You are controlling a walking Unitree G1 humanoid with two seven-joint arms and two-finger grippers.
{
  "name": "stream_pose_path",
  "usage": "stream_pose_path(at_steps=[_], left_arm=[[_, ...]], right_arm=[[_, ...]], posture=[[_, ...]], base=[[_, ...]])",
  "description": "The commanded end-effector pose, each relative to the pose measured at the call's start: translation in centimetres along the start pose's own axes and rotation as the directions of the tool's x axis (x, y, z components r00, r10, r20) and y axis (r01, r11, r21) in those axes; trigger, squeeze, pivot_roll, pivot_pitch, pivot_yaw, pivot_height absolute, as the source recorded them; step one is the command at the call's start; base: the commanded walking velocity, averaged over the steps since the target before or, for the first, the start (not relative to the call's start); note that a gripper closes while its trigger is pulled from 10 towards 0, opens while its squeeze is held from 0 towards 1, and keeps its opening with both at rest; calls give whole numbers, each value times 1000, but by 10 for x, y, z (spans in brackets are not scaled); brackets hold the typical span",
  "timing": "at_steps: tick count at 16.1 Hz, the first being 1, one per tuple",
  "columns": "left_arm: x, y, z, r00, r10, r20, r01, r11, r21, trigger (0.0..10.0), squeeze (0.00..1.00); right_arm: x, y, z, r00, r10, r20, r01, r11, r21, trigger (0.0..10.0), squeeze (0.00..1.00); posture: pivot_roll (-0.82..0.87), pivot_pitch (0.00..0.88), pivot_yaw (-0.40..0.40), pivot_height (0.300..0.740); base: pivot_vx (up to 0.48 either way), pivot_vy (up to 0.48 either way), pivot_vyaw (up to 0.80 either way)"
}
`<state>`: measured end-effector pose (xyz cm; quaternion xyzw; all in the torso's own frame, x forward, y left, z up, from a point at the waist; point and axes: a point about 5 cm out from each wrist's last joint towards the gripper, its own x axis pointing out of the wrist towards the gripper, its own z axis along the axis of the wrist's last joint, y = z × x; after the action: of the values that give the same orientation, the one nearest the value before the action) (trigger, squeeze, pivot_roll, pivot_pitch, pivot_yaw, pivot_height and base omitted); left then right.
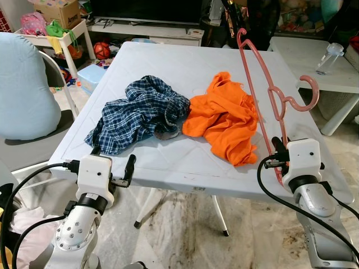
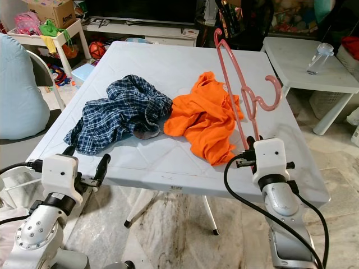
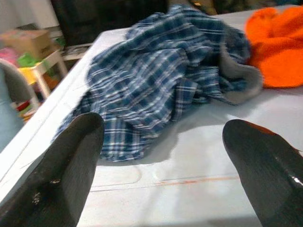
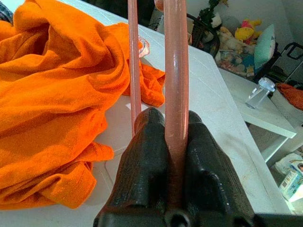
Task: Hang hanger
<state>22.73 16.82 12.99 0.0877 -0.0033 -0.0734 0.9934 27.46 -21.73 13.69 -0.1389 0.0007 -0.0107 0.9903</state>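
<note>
Pink hanger (image 1: 273,92); orange shirt (image 1: 224,116); blue-plaid shirt (image 1: 137,112).

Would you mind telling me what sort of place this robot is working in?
Probably a lived-in family room at home: a white plastic table with loose clothes, a low TV stand behind it, and toys on the floor.

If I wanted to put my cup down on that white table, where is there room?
The far part of the white table, beyond the plaid shirt and orange shirt, is bare. So is the near strip between the clothes and the table's front edge. The middle is crowded with both garments, and the right pincer holds the pink hanger upright near the right side.
</note>
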Motion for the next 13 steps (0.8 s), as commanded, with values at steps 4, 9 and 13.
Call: stream_pose_path(at_steps=[4,9,13], left_arm=[[-1,2,-1,1000,-13,15,13,1000,14,10000,0],[3,-5,0,1000,-5,26,5,1000,-3,10000,0],[4,-7,1,1000,-3,30,4,1000,-6,10000,0]], right_arm=[[-8,-8,-11,999,-18,-43,18,1000,3,10000,0],[-3,-4,-8,999,-1,-34,1,1000,4,10000,0],[1,-3,-6,1000,5,-27,-4,1000,5,10000,0]], posture=[[95,71,-25,740],[93,69,-34,740],[97,65,-37,740]], base=[[0,0,0],[0,0,0],[0,0,0]])
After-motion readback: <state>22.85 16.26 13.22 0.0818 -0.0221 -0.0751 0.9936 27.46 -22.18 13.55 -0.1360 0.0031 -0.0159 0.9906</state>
